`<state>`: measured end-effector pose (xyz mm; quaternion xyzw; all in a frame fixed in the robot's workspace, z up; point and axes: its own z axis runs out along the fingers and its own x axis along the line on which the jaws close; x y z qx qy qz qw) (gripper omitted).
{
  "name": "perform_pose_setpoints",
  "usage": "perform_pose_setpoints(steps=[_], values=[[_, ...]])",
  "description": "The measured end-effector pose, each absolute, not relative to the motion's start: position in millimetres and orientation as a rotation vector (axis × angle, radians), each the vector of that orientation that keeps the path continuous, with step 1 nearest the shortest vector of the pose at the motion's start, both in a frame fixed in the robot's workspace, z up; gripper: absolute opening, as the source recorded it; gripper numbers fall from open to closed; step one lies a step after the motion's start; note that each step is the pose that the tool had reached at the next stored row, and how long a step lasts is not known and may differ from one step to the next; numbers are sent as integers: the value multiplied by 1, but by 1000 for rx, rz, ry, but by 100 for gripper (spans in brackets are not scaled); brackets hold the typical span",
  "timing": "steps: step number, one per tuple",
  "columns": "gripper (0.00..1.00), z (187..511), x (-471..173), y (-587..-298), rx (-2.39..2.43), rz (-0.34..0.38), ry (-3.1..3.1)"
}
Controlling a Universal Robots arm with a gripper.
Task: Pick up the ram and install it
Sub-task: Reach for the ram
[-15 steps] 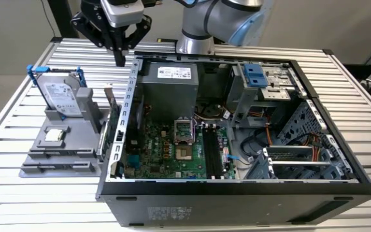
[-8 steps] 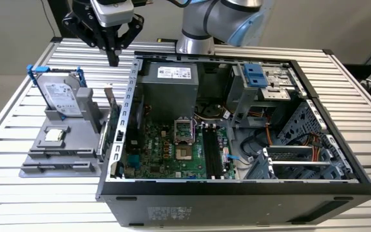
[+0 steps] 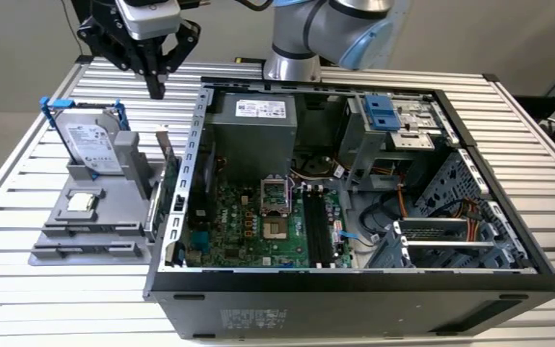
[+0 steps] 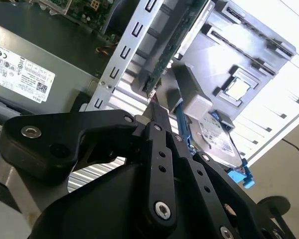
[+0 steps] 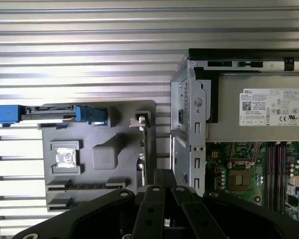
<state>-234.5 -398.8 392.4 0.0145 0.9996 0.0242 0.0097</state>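
Observation:
The ram (image 3: pixel 170 165) is a thin dark stick standing on edge in a long slot at the front of the grey holder (image 3: pixel 113 217). It appears as a narrow strip (image 5: pixel 142 159) in the first wrist view and in the second wrist view. My gripper (image 3: pixel 155 90) hangs above the table behind the holder, its fingers pointing down and shut with nothing between them. In both wrist views the gripper (image 5: pixel 164 174) (image 4: pixel 155 107) sits well away from the ram and does not touch it.
A silver hard drive (image 3: pixel 95 144) with blue rails stands at the holder's back, and a square chip (image 3: pixel 83 202) lies in its middle. The open case (image 3: pixel 355 278) holds a motherboard with black memory slots (image 3: pixel 318 224) and a power supply (image 3: pixel 254 123). Slatted table all around.

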Motion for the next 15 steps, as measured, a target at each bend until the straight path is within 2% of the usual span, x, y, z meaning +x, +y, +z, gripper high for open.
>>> perform_pose_setpoints(steps=[15], values=[[0,392,-265,-399,19,76,3122]])
